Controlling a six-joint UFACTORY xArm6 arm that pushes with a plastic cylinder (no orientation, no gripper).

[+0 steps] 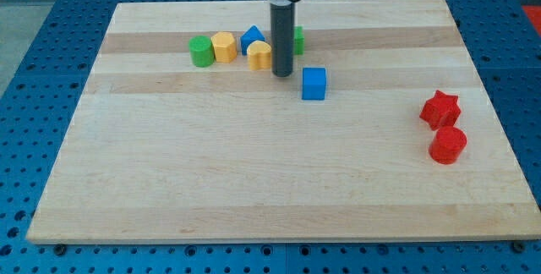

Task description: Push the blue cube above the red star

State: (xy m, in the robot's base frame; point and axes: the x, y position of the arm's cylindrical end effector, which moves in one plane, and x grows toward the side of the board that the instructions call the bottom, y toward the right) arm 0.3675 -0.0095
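Observation:
The blue cube (pixel 314 84) sits on the wooden board (pixel 279 172) a little above the middle. The red star (pixel 440 109) lies far to the view's right, slightly lower than the cube. My tip (pixel 282 74) is at the end of the dark rod, just to the upper left of the blue cube, a small gap apart from it.
A red cylinder (pixel 448 145) sits just below the red star. Near the view's top are a green cylinder (pixel 201 52), a yellow block (pixel 224 46), a blue triangular block (pixel 252 38), another yellow block (pixel 260 55) and a green block (pixel 297 40) partly hidden by the rod.

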